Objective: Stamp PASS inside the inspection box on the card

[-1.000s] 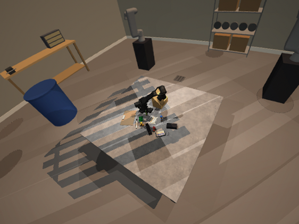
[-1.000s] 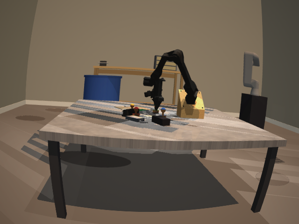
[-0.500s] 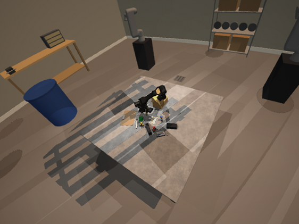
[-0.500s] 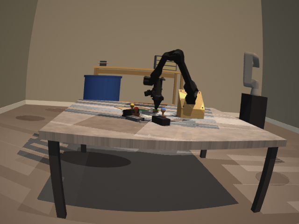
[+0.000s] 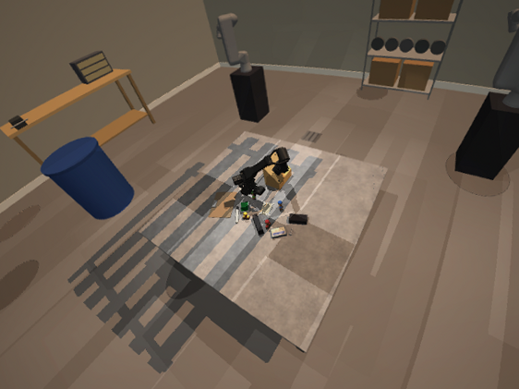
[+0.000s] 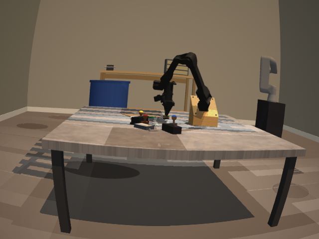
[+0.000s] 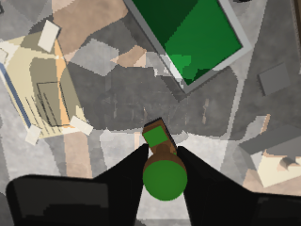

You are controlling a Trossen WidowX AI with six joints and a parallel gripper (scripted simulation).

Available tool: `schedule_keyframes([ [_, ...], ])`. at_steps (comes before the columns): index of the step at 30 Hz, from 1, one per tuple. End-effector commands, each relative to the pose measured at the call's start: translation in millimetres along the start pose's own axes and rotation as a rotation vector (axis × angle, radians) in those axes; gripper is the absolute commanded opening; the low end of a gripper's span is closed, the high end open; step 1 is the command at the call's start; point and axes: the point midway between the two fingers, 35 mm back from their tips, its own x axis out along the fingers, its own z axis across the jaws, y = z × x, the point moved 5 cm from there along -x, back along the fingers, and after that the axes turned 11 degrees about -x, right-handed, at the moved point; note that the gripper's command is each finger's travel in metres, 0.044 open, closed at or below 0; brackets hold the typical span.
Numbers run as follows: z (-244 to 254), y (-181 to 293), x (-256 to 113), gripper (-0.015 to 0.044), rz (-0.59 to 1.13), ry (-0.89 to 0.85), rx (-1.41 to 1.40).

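My gripper is shut on the green-knobbed stamp, which stands upright between the fingertips with a green patch on its brown base. I cannot tell whether its base touches the bench. The green ink pad in its grey tray lies just beyond the stamp, at the top of the wrist view. The cream card lies to the left in the wrist view, with white pieces at its corners. The outlined box on it looks empty. The stamp's underside is hidden.
Blue-knobbed, red-knobbed and yellow-knobbed stamps stand nearby. Black blocks and a flat tin lie around them. A small grey block sits right of the pad in the wrist view.
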Motion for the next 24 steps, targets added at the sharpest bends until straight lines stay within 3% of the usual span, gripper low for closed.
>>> schedule_keyframes([
  [1, 0, 0, -2, 0.0, 0.005, 0.003, -0.004],
  [24, -1, 0, -13, 0.0, 0.005, 0.004, -0.004],
])
